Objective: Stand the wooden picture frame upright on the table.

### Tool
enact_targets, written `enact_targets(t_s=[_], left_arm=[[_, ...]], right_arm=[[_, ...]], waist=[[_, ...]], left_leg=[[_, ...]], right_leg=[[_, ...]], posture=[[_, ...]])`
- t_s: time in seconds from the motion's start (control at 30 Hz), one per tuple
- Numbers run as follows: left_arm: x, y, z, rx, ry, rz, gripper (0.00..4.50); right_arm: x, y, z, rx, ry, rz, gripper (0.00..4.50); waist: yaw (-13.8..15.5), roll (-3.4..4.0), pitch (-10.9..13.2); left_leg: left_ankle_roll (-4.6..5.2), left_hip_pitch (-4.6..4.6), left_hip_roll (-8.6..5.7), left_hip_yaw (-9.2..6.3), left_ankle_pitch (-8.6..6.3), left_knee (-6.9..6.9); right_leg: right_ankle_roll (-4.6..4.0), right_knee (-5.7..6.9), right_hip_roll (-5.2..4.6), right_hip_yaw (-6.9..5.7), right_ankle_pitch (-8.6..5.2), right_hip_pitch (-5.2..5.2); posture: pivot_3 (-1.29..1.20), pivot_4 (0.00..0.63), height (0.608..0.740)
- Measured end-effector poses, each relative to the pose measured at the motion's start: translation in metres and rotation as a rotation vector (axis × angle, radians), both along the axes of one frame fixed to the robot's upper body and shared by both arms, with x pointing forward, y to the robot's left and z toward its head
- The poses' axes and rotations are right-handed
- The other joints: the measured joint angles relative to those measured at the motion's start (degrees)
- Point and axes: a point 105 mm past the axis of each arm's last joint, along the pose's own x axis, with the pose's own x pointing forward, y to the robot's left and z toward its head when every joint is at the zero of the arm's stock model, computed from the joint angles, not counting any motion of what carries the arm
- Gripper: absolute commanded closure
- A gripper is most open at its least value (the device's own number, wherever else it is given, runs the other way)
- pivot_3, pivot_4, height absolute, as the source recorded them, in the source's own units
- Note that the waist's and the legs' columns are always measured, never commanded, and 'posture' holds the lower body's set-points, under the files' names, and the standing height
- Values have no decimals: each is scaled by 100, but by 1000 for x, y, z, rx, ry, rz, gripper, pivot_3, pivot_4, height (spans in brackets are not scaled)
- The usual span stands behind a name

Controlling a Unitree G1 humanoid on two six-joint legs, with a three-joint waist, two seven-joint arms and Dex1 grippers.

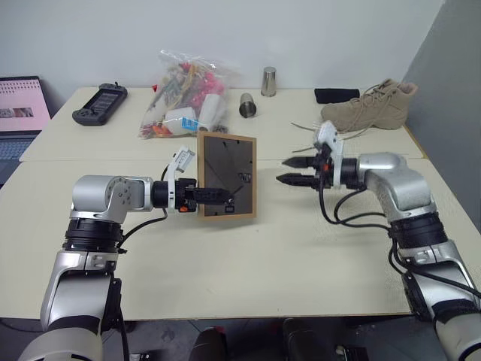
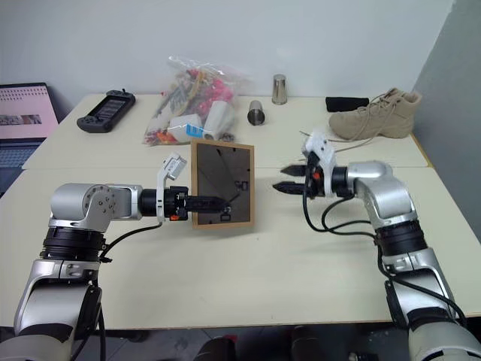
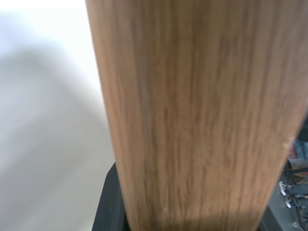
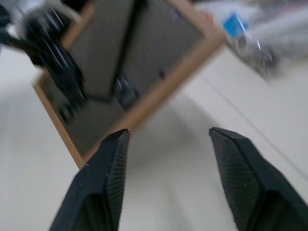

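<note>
My left hand pinches the wooden picture frame at its left edge, one black finger lying across the dark brown back. The frame stands nearly upright over the middle of the desk, its back turned toward me, the fold-out stand and small white marks showing against the brown. Its lower edge is at the desk surface or just above it; I cannot tell whether it touches. In my left wrist view the light wood grain of the frame's edge sits right between my fingers.

My right hand hovers just beside the frame's right edge, apart from it, its two fingers spread with clear space between them and holding nothing. My right wrist view looks past those spread fingers at the frame's back.

Farther back on the desk lie a clear bag of mixed items, a handheld game controller, two metal cups, a tan boot and a flat black object. A laptop stands open at the far left.
</note>
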Motion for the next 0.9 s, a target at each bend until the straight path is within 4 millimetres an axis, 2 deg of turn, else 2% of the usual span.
enact_targets(t_s=[0.07,0.17,0.27,0.4,0.5,0.67,0.9], left_arm=[[1,0,1,0,-10,0,3629],[1,0,2,0,-27,-1,3629],[2,0,2,1,-29,-1,3629],[3,-1,4,3,-48,-5,3629],[2,-2,2,8,-49,-11,3629],[3,-3,2,12,-55,-15,3629],[1,-2,-2,18,-52,-13,3629]], right_arm=[[-6,11,11,29,10,44,521],[-9,21,13,59,42,72,6],[-9,30,11,76,64,84,6],[-6,55,6,62,57,110,6],[-2,61,1,55,60,105,6],[-4,82,9,58,25,149,6],[-13,84,11,39,13,200,6]], waist=[[3,0,0],[5,0,0],[4,0,0],[-6,0,0],[-1,0,0],[-2,0,0],[3,1,0]], left_leg=[[0,-1,0,0,0,0],[0,-2,-1,1,0,1],[0,-2,-1,1,0,1],[0,-2,4,1,0,-1],[0,-5,1,2,0,0],[0,-4,4,1,0,-2],[0,-6,2,0,0,-1]], right_leg=[[0,0,0,0,0,0],[0,-1,-1,0,0,0],[0,-2,-1,1,0,0],[0,0,2,0,0,-3],[0,0,0,0,0,-3],[0,1,1,-2,0,-5],[0,0,0,-3,0,-5]], posture=[[0,150,740],[0,150,740],[0,150,740],[0,150,740],[0,150,740],[0,150,740],[0,150,740]])
